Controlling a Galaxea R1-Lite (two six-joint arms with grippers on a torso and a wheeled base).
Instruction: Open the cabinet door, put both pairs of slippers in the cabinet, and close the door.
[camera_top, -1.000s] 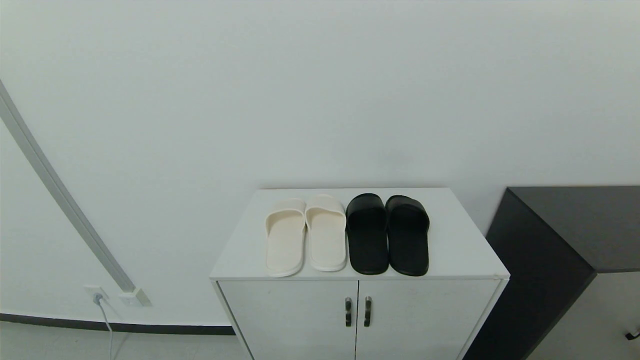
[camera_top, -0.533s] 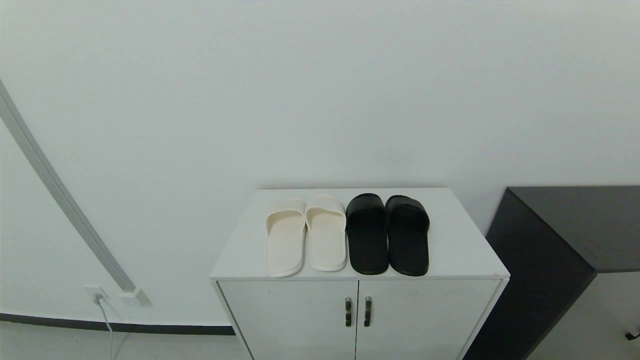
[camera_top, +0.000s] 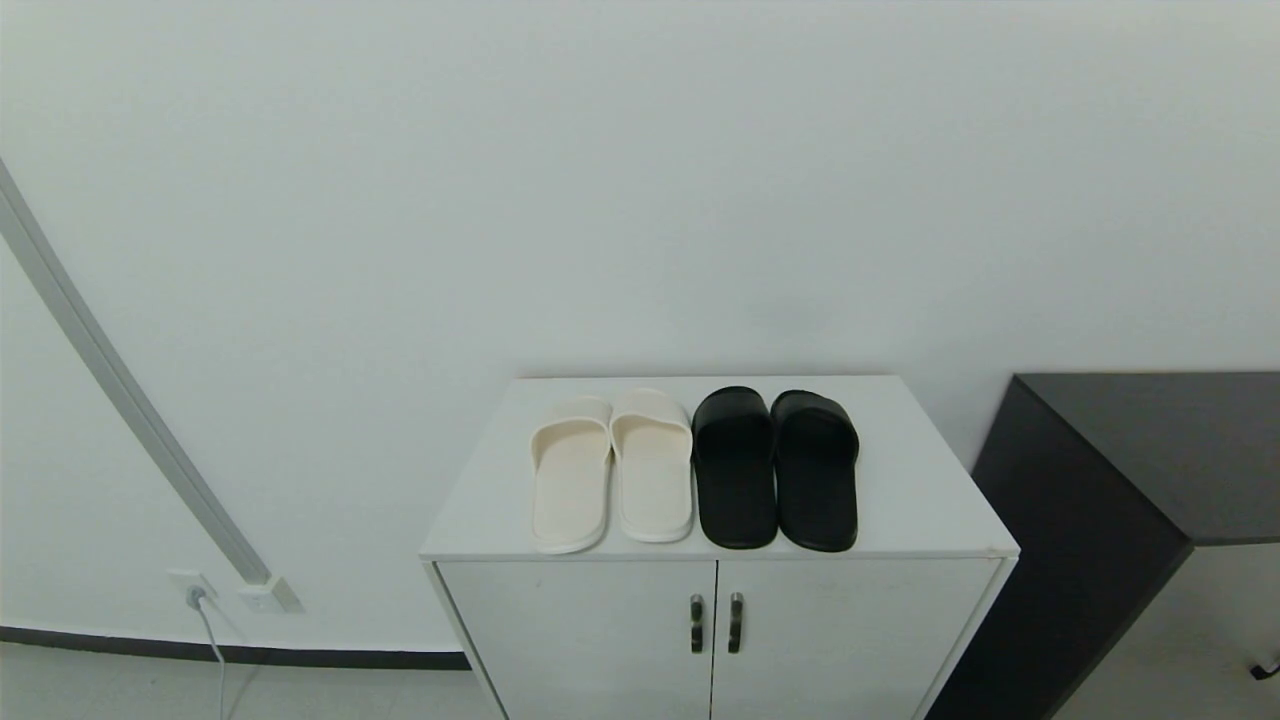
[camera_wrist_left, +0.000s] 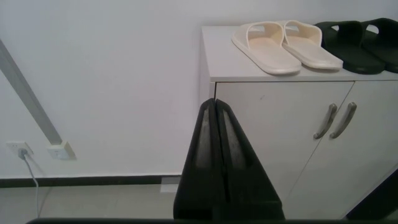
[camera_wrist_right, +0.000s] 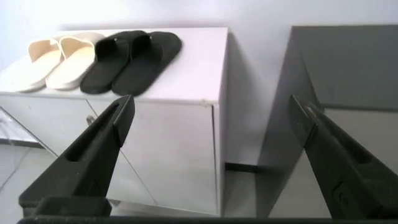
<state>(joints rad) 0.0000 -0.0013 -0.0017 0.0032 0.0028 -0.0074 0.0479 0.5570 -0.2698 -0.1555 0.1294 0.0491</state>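
A white two-door cabinet (camera_top: 590, 640) sits at the lower centre of the head view with both doors shut, and a dark grey box-shaped unit (camera_top: 1080, 540) stands just beside it at lower right. On the cabinet's flat top, mid-frame, a pair of cream foam slippers (camera_top: 570, 480) lies left of a pair of black foam slippers (camera_top: 735, 470), just beside it, above two small metal door handles (camera_top: 696, 622). The left pincer (camera_wrist_left: 215, 109) is pressed together and the right pincer (camera_wrist_right: 211, 115) is spread wide, both apart from the cabinet.
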